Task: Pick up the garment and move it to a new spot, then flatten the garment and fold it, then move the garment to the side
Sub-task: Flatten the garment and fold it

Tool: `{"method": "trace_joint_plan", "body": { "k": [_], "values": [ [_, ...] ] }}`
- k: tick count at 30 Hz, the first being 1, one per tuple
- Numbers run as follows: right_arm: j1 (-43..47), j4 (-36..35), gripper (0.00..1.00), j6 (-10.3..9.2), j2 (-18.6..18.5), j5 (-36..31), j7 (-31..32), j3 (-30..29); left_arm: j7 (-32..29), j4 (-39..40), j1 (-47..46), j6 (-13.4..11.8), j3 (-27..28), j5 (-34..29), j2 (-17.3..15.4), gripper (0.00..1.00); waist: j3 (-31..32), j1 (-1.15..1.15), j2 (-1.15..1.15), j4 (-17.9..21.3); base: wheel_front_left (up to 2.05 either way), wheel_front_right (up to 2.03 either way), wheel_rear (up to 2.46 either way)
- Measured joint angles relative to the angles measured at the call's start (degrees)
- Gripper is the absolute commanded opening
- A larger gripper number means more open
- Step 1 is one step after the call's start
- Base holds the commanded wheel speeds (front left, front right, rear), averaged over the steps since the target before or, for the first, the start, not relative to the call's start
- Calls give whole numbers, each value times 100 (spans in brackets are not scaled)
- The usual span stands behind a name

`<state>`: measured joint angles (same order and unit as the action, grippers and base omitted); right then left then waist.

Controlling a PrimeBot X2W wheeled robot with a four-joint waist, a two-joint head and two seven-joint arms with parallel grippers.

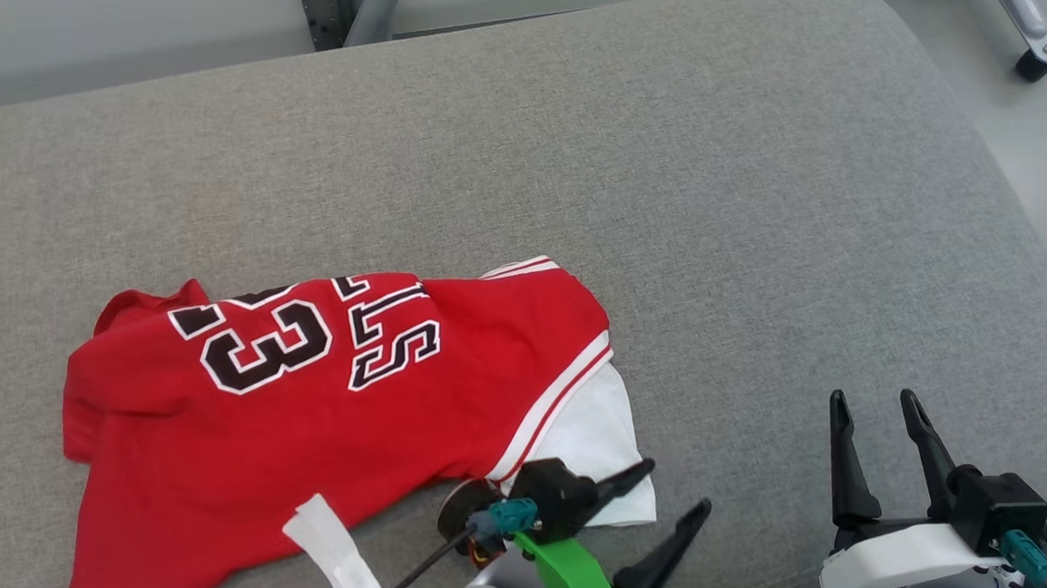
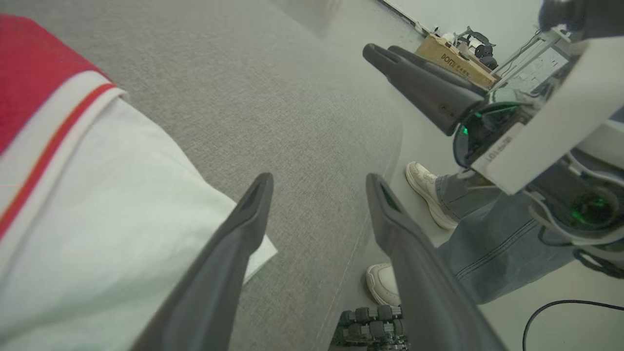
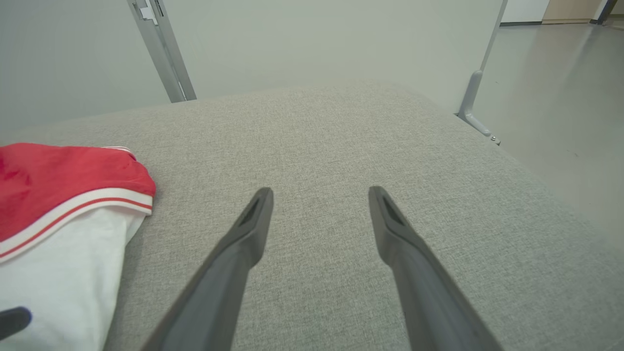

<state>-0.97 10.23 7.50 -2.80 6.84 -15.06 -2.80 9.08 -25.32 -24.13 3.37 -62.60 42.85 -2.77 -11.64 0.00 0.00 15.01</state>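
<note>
Your left end effector (image 1: 677,485) and right end effector (image 1: 874,399) are released, empty; the left overlaps the garment (image 1: 298,407) and could snag it.

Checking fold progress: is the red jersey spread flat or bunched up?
Bunched up: the jersey lies rumpled on the grey cushion, lettering creased, a white layer sticking out from under the red.

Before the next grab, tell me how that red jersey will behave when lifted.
The red jersey lies in soft creases, so it will probably hang limp from one pinch. Its thin white layer suggests it is light. Pushed across the woven grey cushion, it would likely bunch rather than slide.
</note>
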Motion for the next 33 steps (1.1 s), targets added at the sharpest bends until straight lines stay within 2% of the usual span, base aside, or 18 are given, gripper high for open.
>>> {"method": "trace_joint_plan", "body": {
  "k": [3, 5, 11, 14, 18, 22, 26, 33],
  "values": [
    [37, -32, 100, 0, -1, -33, 0, -31, 258, 88, 5, -170, 218, 23, -31, 100, 39, 0, 0, -77, 0, 0, 0],
    [75, -69, 100, -1, 0, -55, 0, -57, 398, 188, 45, -330, 399, 11, -171, 100, 78, 0, 0, -139, 0, 0, 0],
    [180, -210, 100, 0, 0, -137, 0, -172, 572, 655, 466, -1014, 1237, -118, -670, 100, 229, 0, 0, -388, 0, 0, 0],
    [216, -268, 100, 0, 1, -165, 0, -203, 589, 1016, 787, -1287, 1744, -325, -802, 100, 328, 0, 0, -535, 0, 0, 0],
    [331, -312, 100, 0, 2, -194, 0, -229, 595, 1394, 1351, -1518, 2353, -693, -967, 100, 470, 0, 0, -744, 0, 0, 0],
    [429, -311, 100, 0, 0, -212, 0, -278, 597, 1603, 1884, -1650, 2872, -1128, -1102, 100, 617, 0, 0, -958, 0, 0, 0],
    [512, -280, 100, 0, 0, -253, 0, -326, 597, 1746, 2371, -1663, 3408, -1473, -1173, 100, 754, 0, 0, -1159, 0, 0, 0],
    [706, -168, 100, 0, -1, -260, 0, -336, 597, 1745, 3099, -1428, 4363, -1852, -1200, 100, 1020, 0, 0, -1407, 0, 0, 0]
  ]
}}
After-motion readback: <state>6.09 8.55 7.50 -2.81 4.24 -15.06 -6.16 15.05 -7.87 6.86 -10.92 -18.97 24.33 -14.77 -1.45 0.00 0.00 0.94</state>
